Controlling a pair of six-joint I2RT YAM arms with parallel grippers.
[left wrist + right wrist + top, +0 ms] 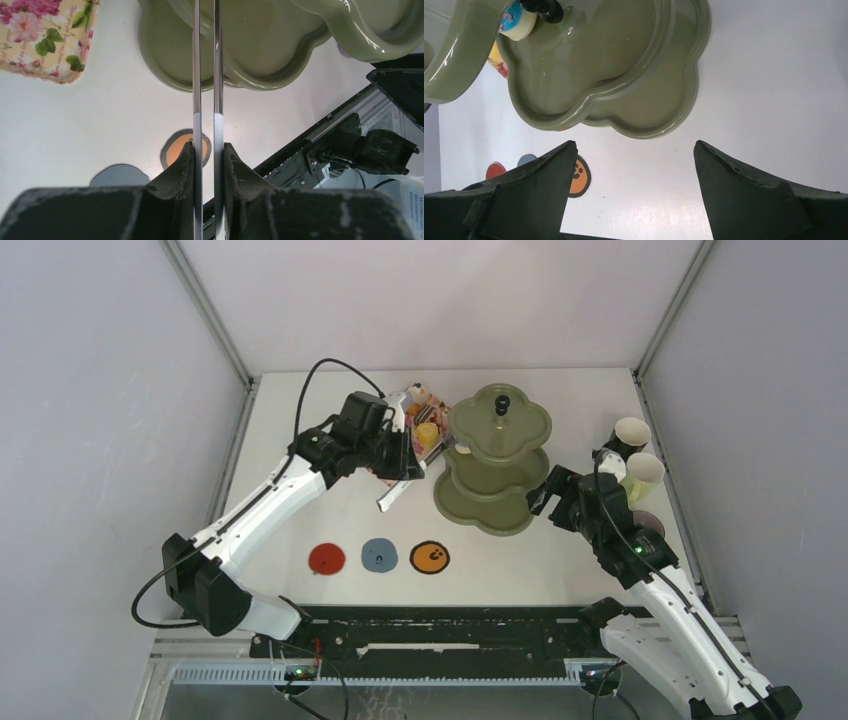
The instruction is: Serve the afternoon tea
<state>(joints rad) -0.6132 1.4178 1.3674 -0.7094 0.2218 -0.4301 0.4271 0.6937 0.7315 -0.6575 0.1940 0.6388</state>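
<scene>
The olive-green three-tier stand with a black knob stands mid-table; its lower tiers look bare. Small colourful treats lie on the pink floral tray just left of it. One cream treat with a blue top shows by the middle tier's far rim. My left gripper hangs between tray and stand, shut on metal tongs whose two blades point toward the stand. My right gripper is open and holds nothing, just right of the stand's base. Pale-lined mugs wait at the right edge.
Red, blue and orange coasters lie in a row near the front. A third, darker mug sits beside my right arm. The black front rail and grey side walls bound the table.
</scene>
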